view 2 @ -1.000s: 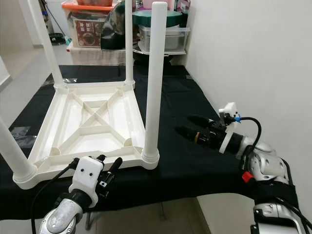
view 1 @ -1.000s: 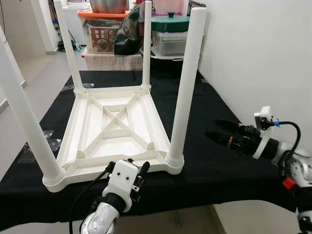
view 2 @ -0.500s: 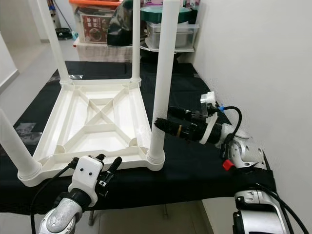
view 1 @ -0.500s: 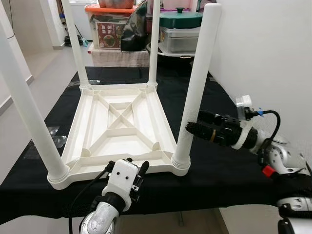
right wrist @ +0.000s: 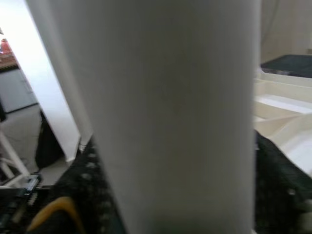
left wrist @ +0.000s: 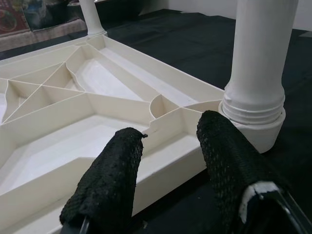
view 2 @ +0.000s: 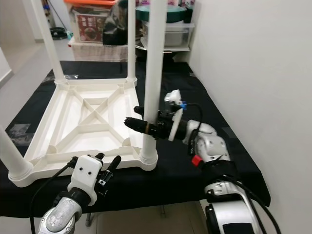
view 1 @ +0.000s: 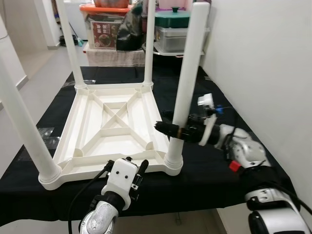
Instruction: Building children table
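Inverted table top at frame centre with four legs seated; right gripper open around the near-right leg, left gripper open, apparently final tightening remaining.

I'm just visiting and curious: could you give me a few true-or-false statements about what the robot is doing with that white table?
1. The table lies upside down, legs up. True.
2. The right end effector is at the near right leg. True.
3. The left end effector grips a leg. False: it hovers open by the table's near edge.
4. The cloth under the table is red. False: it is black.
5. One leg is missing. False: all four stand in place.
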You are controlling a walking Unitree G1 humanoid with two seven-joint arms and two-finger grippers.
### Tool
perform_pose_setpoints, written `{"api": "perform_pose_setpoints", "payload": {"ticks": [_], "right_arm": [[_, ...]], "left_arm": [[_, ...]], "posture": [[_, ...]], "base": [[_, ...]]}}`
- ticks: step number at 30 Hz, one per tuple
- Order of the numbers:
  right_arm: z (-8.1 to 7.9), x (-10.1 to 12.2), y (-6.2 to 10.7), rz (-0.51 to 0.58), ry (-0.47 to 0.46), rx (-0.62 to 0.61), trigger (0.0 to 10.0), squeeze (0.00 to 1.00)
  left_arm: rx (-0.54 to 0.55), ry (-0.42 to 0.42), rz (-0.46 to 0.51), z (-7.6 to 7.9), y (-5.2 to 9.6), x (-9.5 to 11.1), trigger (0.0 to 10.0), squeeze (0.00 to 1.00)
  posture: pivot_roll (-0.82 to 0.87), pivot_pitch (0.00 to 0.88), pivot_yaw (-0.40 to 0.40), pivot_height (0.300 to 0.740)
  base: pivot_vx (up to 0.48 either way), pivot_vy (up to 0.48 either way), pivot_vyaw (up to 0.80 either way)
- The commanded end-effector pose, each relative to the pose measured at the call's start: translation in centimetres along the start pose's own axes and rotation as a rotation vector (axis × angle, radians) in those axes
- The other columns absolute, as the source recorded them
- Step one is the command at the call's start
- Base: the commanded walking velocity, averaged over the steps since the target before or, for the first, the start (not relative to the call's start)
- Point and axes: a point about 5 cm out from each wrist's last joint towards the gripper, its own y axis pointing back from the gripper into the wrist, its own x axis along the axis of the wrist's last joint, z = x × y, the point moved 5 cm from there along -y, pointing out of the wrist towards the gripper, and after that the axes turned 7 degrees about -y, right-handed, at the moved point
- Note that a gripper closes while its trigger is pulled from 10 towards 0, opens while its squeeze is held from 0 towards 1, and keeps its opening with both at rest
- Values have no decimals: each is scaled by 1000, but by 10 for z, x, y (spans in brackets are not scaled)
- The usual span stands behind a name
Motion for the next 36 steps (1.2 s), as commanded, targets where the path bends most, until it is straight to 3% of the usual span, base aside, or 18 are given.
{"api": "perform_pose_setpoints", "payload": {"ticks": [1, 4, 6, 8, 9, 10, 11, 15, 20, 24, 26, 28, 29, 34, 35, 36], "right_arm": [[3, 6, -7, 12, 38, -44, 0, 0], [6, 7, -8, 20, 66, -91, 0, 0], [11, 10, -7, 59, 109, -221, 0, 0], [11, 10, -7, 59, 109, -221, 0, 0], [17, 12, -7, 93, 120, -389, 0, 0], [21, 13, -6, 102, 121, -469, 0, 0], [21, 13, -6, 102, 121, -469, 0, 0], [38, 6, 14, 152, 79, -912, 0, 0], [33, 0, 16, 192, 20, -1066, 0, 0], [25, 0, 8, 231, 5, -1165, 0, 0], [20, 5, -6, 262, 4, -1118, 10000, 0], [17, 7, -12, 287, 5, -1072, 10000, 0], [14, 10, -15, 313, 15, -1030, 10000, 1000], [15, 11, -13, 337, 41, -976, 10000, 1000], [14, 8, -18, 336, -13, -793, 10000, 0], [14, 8, -18, 336, -13, -793, 10000, 0]], "left_arm": [[1, -7, -9, 0, 0, -3, 10000, 0], [-1, -7, -11, 0, 0, -3, 10000, 0], [-5, -9, -15, 1, 0, -4, 10000, 0], [-5, -9, -15, 1, 0, -4, 10000, 0], [-7, -11, -15, 1, 0, -5, 10000, 0], [-8, -11, -15, 1, 0, -5, 10000, 0], [-8, -11, -15, 1, 0, -5, 10000, 0], [-15, -14, -19, 1, 0, -6, 10000, 0], [-20, -16, -24, 2, 0, -7, 10000, 0], [-20, -19, -26, 3, 0, -8, 10000, 0], [-17, -19, -23, 3, 0, -7, 10000, 0], [-16, -19, -25, 3, 0, -7, 10000, 0], [-17, -17, -27, 3, 0, -8, 10000, 0], [-19, -16, -28, 5, 0, -8, 10000, 0], [-20, -15, -28, 5, -1, -8, 10000, 0], [-20, -15, -28, 5, -1, -8, 10000, 0]], "posture": [[59, 38, -53, 740], [57, 36, -52, 740], [55, 36, -50, 740], [55, 36, -50, 740], [52, 33, -49, 740], [52, 33, -49, 740], [52, 33, -49, 740], [46, 34, -45, 740], [50, 32, -47, 740], [59, 27, -53, 740], [59, 27, -53, 740], [57, 25, -55, 740], [54, 22, -55, 740], [51, 20, -57, 740], [52, 19, -58, 740], [52, 19, -58, 740]], "base": [[0, 0, 0], [0, 0, 0], [0, 0, 0], [0, 0, 0], [0, 0, 0], [0, 0, 0], [0, 0, 0], [0, 0, 0], [0, 0, 0], [0, 0, 0], [0, 0, 0], [0, 0, 0], [0, 0, 0], [0, 0, 0], [0, 0, 0], [0, 0, 0]]}}
